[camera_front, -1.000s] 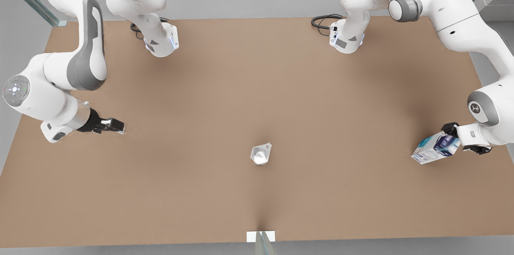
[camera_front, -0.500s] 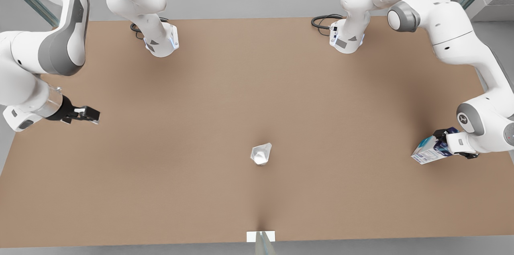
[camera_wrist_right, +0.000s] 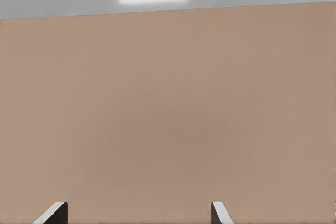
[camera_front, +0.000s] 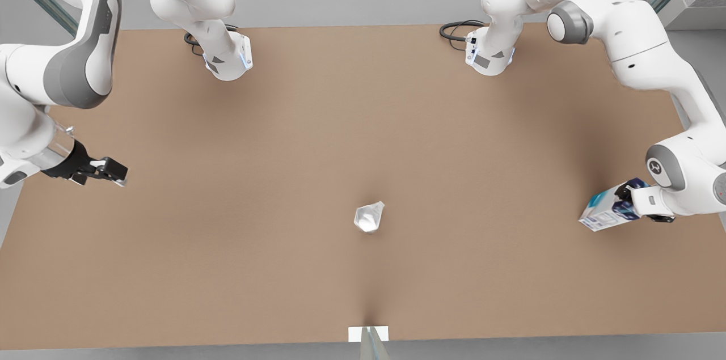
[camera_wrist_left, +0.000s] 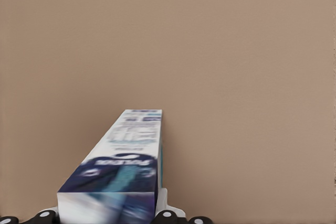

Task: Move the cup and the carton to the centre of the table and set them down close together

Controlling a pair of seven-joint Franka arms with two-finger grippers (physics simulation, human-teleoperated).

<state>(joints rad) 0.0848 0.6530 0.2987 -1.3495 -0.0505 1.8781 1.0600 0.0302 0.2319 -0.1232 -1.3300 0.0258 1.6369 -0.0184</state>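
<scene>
The small silvery cup (camera_front: 369,217) lies alone on the brown table (camera_front: 363,122), a little nearer than its centre. The white, teal and dark blue carton (camera_front: 602,212) is near the edge on the front view's right, tilted, with my left gripper (camera_front: 628,200) shut on its dark blue end. The left wrist view looks along the carton (camera_wrist_left: 123,166) from between the fingers; whether it touches the table I cannot tell. My right gripper (camera_front: 116,172) hovers open by the edge on the front view's left, far from the cup, its fingers (camera_wrist_right: 52,214) spread wide over bare tabletop.
Two arm bases (camera_front: 227,62) (camera_front: 489,56) stand at the back of the table with black cables beside them. A small white plate (camera_front: 368,333) sits at the front edge. A wide stretch of bare tabletop separates cup and carton.
My right gripper has swung from the table toward the front view's left edge. The left wrist has moved in over the carton's end, and the carton has shifted slightly.
</scene>
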